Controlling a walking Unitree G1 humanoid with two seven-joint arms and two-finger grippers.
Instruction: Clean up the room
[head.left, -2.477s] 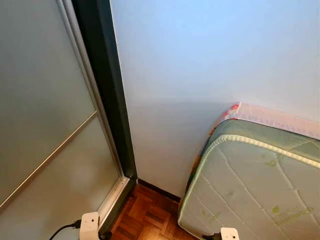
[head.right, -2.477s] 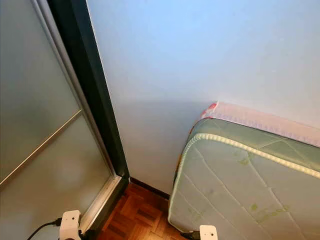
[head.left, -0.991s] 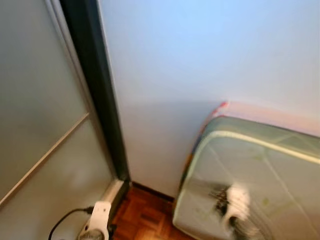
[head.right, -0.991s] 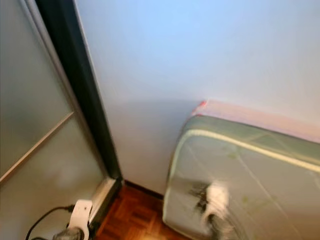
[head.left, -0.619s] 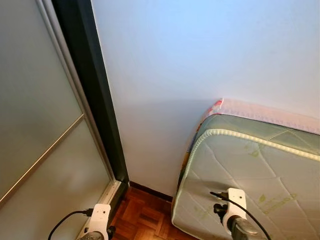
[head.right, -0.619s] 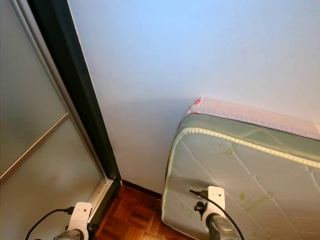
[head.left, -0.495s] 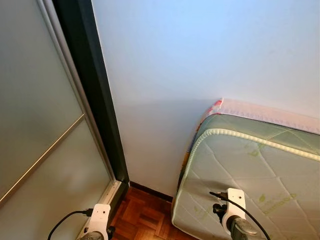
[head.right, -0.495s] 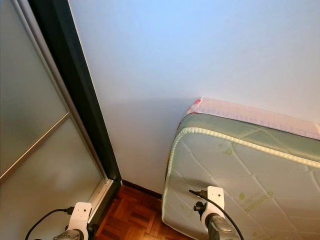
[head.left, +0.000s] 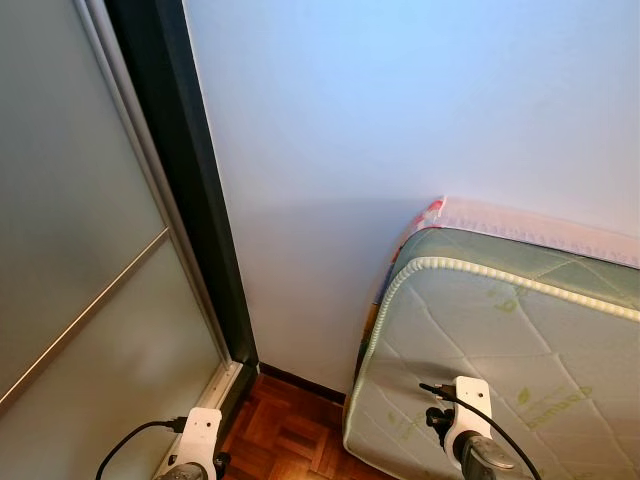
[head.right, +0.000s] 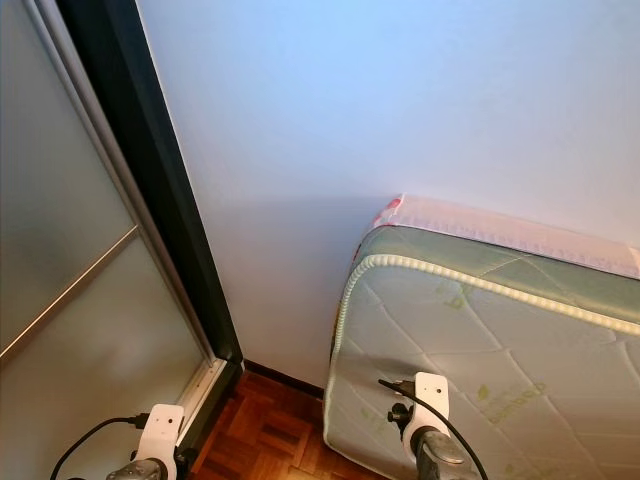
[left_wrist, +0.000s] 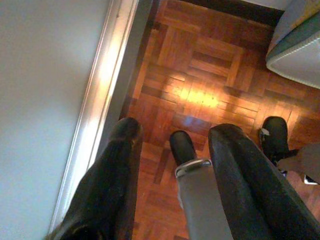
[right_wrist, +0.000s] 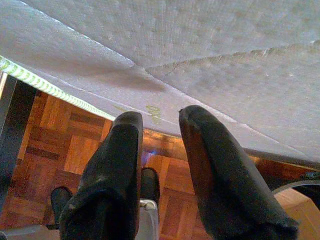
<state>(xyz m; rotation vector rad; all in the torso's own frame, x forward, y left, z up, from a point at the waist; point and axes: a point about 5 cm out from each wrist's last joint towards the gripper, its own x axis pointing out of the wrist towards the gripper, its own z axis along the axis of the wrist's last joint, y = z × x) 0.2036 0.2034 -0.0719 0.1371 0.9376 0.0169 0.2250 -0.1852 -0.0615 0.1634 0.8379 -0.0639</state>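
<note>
Beside the mattress (right_wrist: 210, 45), right hand (right_wrist: 157, 117) parted, empty.

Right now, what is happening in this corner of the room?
Nothing is being handled. The robot faces a corner where a green mattress leans against the wall, beside a frosted sliding door. The left pincer hangs open over the parquet floor; the right pincer, also open, is near the mattress.

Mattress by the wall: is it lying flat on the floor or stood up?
Stood up. The mattress rests on one edge on the parquet floor, its quilted face tilted back, its top leaning against the wall.
</note>
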